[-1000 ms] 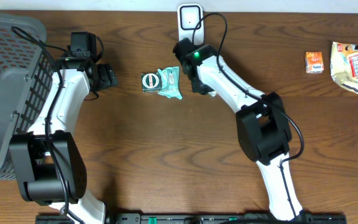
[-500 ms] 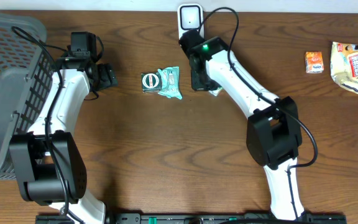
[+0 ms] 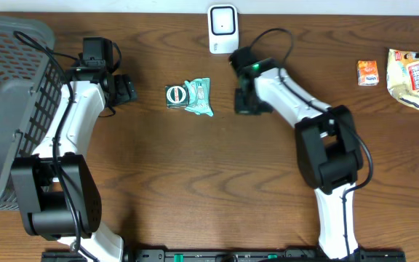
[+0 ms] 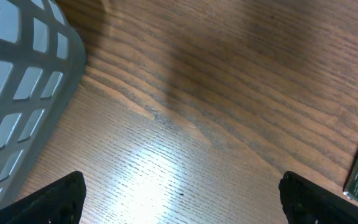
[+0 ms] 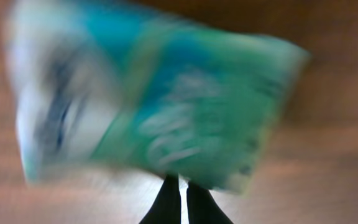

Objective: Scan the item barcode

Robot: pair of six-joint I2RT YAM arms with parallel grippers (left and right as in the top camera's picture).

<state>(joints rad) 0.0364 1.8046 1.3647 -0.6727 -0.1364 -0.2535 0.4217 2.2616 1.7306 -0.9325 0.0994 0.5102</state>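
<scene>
Overhead: I've swung my right gripper (image 3: pixel 247 102) away from the scanner (image 3: pixel 222 20), now below and right of it, so the scan pass looks done. Left wrist: left gripper (image 4: pixel 179 190) spread wide over bare table (image 4: pixel 185 81). Right wrist: fingers pressed together, pinching the blurred teal packet (image 5: pixel 160 106).

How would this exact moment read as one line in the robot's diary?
right gripper: shut on teal packet | left gripper: open, empty, beside basket | scanner: nothing in front

Motion-blurred teal packet (image 5: pixel 160 106), print illegible
</scene>
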